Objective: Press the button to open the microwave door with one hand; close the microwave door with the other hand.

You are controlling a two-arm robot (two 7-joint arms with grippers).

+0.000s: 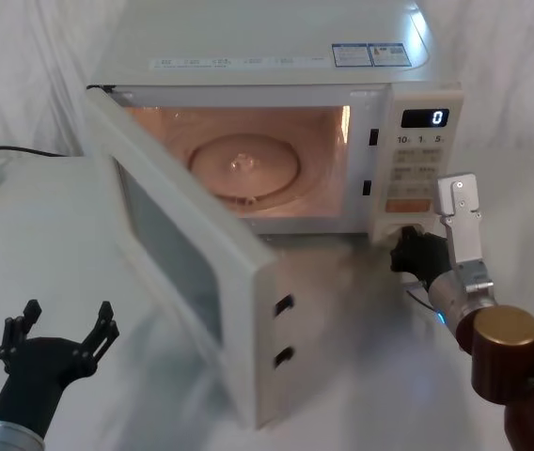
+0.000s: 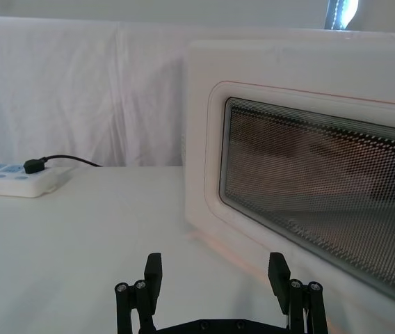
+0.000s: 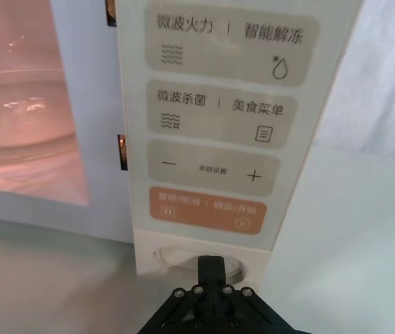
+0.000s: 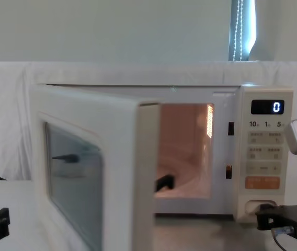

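The microwave door [image 1: 192,263] stands swung wide open toward the front left, and the lit cavity shows behind it. Its dark window [image 2: 323,202] faces my left gripper [image 2: 215,273], which hovers open low over the table a short way in front of the door [image 4: 86,172]. That left gripper [image 1: 65,327] sits at the lower left in the head view. My right gripper [image 3: 211,268] is shut, its tip against the cream pill-shaped button [image 3: 170,259] under the orange key. From the chest the right gripper [image 4: 263,215] meets the button [image 4: 251,205] at the control panel's foot.
The control panel [image 1: 420,160] shows "0" on its display. A glass turntable [image 1: 243,164] lies inside the cavity. A white power strip [image 2: 10,177] with a black cable lies at the table's far left. White cloth covers the wall behind the table.
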